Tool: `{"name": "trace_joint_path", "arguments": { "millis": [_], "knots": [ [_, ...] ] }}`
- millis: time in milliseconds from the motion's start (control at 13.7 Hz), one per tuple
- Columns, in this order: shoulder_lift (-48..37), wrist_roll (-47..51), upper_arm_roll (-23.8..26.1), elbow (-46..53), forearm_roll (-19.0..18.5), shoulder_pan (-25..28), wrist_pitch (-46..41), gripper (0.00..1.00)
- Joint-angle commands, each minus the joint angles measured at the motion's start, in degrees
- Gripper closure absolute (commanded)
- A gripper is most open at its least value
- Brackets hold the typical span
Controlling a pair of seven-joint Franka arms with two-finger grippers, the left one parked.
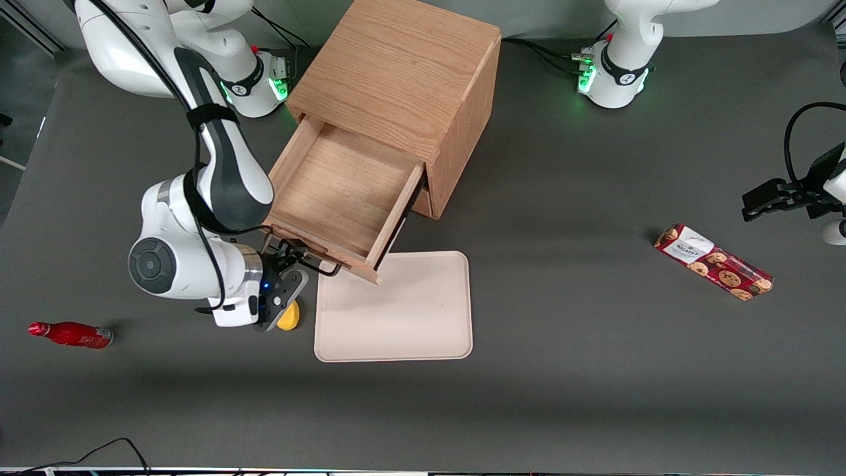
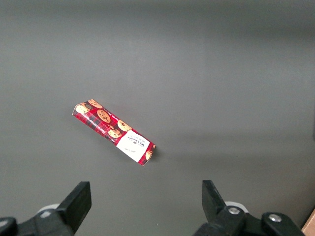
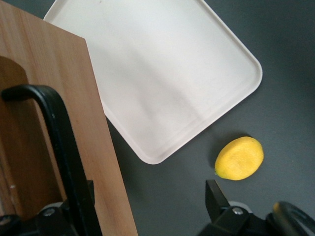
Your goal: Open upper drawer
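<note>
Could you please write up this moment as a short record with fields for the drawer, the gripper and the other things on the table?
upper drawer: pulled well out of the cabinet, inside bare wood
handle: dark bar on the drawer front
gripper: at the handle, one of the fingers apart from the bar
tray: beige, partly under the drawer front
lemon: on the table beside the tray
red bottle: lying toward the working arm's end
biscuit pack: toward the parked arm's end

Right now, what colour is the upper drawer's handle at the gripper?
Black; the handle shows best in the right wrist view, with the gripper at it.
</note>
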Motion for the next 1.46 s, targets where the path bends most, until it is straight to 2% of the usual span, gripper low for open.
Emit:
{"name": "trace_joint_path", "arguments": {
  "millis": [0,1098,1390],
  "knots": [
    [2.02,-1.42,0.28,3.32,-0.59,-0.53,-0.76,0.0],
    [4.65,-2.57,0.81,7.45,-0.24,-3.16,-0.85,0.0],
    [-0.96,-2.57,0.81,7.71,-1.12,-1.94,-1.63,0.0]
  ]
}}
